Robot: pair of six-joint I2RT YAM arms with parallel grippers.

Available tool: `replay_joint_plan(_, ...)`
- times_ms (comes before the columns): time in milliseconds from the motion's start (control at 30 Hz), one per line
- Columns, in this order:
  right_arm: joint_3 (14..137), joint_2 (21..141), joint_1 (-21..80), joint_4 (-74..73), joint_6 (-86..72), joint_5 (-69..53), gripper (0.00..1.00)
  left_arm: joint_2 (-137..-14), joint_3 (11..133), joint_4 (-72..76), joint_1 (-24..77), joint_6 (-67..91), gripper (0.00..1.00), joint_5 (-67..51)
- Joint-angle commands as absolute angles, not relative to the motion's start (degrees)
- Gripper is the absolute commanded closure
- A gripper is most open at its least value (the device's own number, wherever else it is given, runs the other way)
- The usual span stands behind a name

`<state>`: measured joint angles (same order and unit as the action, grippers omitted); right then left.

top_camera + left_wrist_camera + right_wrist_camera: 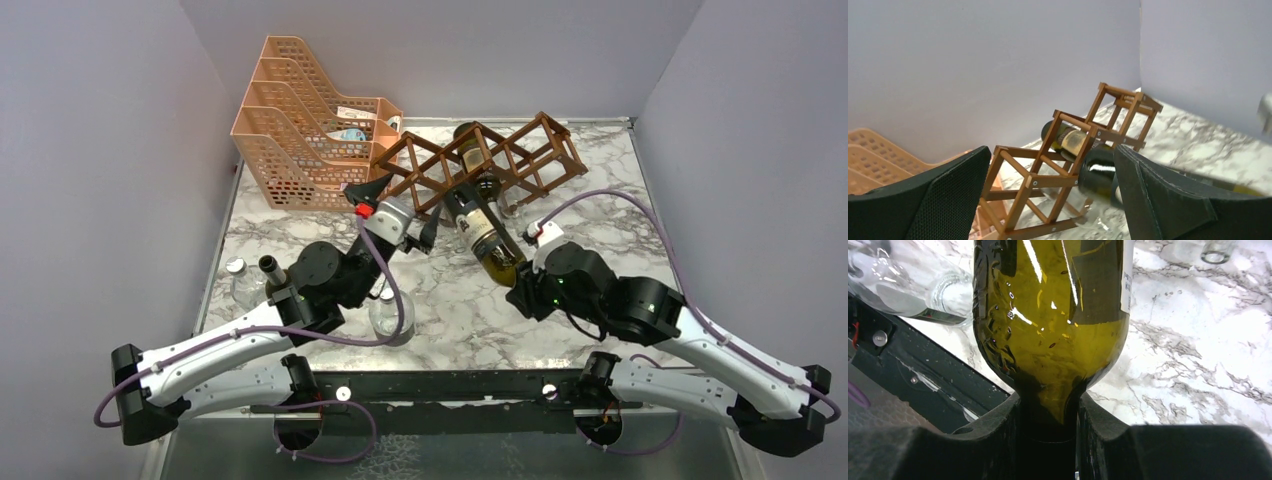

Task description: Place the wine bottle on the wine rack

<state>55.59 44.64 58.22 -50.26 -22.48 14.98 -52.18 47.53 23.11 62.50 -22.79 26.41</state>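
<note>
The reddish-brown wine rack (500, 160) stands at the back of the marble table, and one labelled bottle (470, 140) lies in it. My right gripper (527, 287) is shut on the neck of a green wine bottle (487, 237), which lies slanted with its base at the rack's front. In the right wrist view the neck sits between my fingers (1050, 432) and the body (1048, 315) fills the frame. My left gripper (400, 212) is open at the rack's left end. In the left wrist view the rack (1048, 180) and the held bottle's dark base (1098, 172) show between its pads.
A peach-orange perforated file tray (300, 120) stands at the back left. A dark bottle (272, 270) and clear glass bottles (238, 275) (385, 312) stand near the left arm. A clear bottle (908, 285) shows in the right wrist view. Grey walls enclose the table.
</note>
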Motion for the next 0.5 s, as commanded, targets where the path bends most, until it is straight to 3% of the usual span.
replay_joint_plan(0, 54.63, 46.19, 58.23, -37.00, -21.97, 12.96, 0.99, -50.55, 52.85, 15.47, 62.66, -7.79, 0.01, 33.44)
replay_joint_plan(467, 49.39, 61.39, 58.22, -15.91, -28.62, 13.19, 0.99, -46.95, 65.81, -13.90, 62.65, 1.36, 0.01, 33.22)
